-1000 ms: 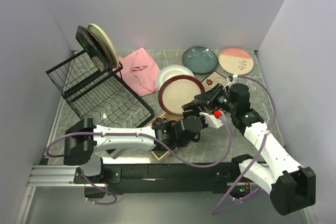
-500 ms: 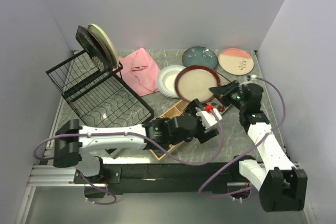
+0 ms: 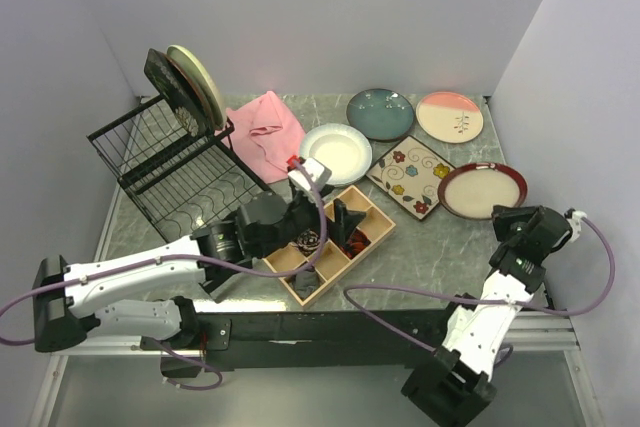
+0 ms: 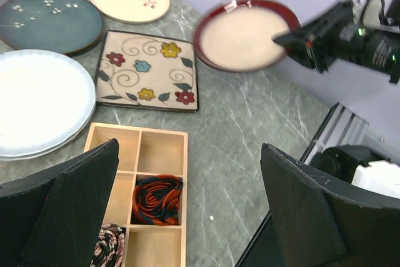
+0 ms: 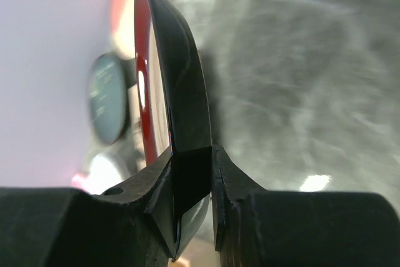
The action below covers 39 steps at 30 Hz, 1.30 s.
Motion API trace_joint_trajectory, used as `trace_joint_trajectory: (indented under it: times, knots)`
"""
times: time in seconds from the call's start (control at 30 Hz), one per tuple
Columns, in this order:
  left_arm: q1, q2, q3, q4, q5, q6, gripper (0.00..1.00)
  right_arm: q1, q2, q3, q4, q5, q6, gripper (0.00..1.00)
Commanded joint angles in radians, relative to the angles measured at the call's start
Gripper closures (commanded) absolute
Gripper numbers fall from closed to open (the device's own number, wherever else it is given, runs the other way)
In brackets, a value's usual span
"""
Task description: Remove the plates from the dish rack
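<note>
The black wire dish rack (image 3: 190, 182) stands at the back left. A square black plate (image 3: 166, 92) and a cream-green plate (image 3: 199, 80) lean on its raised back. My right gripper (image 3: 508, 219) is shut on the near rim of the dark red plate (image 3: 481, 189), held well above the table at the right; the right wrist view shows the plate (image 5: 170, 85) edge-on between the shut fingers (image 5: 197, 173). My left gripper (image 3: 338, 221) is open and empty above the wooden tray (image 3: 372, 234); its wide gap shows in the left wrist view (image 4: 189, 147).
On the table lie a teal plate (image 3: 380, 112), a pink-cream plate (image 3: 449, 116), a white plate (image 3: 335, 150) and a square cream floral plate (image 3: 411, 175). A pink cloth (image 3: 268, 132) lies beside the rack. The wooden tray (image 4: 156, 151) holds rolled ties.
My right gripper has carried the dark red plate from the table's middle to the right side and still holds it in the air. My left arm has drawn back left over the wooden tray.
</note>
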<state>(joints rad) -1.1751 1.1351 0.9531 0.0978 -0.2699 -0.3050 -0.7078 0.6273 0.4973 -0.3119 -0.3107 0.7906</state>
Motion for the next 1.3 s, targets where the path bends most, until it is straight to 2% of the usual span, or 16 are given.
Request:
trace_joint_trajectory:
  times: [0.0,0.2,0.33,0.4,0.57,0.67,0.77,0.8,0.87,0.9,1.13,1.23,1.27]
  knots:
    - [-0.006,-0.081,-0.053,0.085,-0.081,-0.046,0.01,-0.084,-0.078,0.015,0.019,0.094,-0.016,1.0]
    - [-0.008,-0.098,-0.074,0.105,-0.069,-0.06,0.01,-0.14,-0.032,-0.068,0.135,0.17,-0.005,1.0]
    - [-0.008,-0.084,-0.071,0.103,-0.078,-0.057,0.01,-0.148,0.026,-0.137,0.309,0.173,0.021,1.0]
    - [-0.008,-0.08,-0.066,0.099,-0.086,-0.052,0.0,-0.147,0.058,-0.175,0.435,0.125,0.041,1.0]
    - [-0.008,-0.089,-0.073,0.108,-0.11,-0.048,0.0,-0.147,0.244,-0.194,0.546,0.107,0.085,0.98]
    - [-0.008,-0.098,-0.08,0.117,-0.111,-0.046,0.0,-0.148,0.328,-0.164,0.539,0.11,0.072,0.9]
    - [-0.008,-0.109,-0.088,0.128,-0.115,-0.048,0.01,-0.148,0.36,-0.138,0.458,0.166,0.059,0.75]
    - [-0.009,-0.109,-0.089,0.128,-0.121,-0.046,0.01,-0.148,0.364,-0.137,0.448,0.176,0.058,0.68]
    - [-0.008,-0.11,-0.089,0.12,-0.127,-0.046,0.01,-0.148,0.376,-0.135,0.424,0.197,0.059,0.6]
    - [-0.008,-0.11,-0.086,0.115,-0.133,-0.048,0.0,-0.148,0.382,-0.134,0.419,0.203,0.061,0.51]
    - [-0.008,-0.15,-0.105,0.118,-0.184,-0.062,0.01,-0.148,0.446,-0.086,0.286,0.277,0.055,0.39]
    - [-0.009,-0.159,-0.106,0.117,-0.207,-0.065,0.0,-0.148,0.42,-0.066,0.217,0.327,0.045,0.31]
    - [-0.008,-0.161,-0.108,0.118,-0.209,-0.062,0.01,-0.148,0.41,-0.06,0.199,0.34,0.045,0.24]
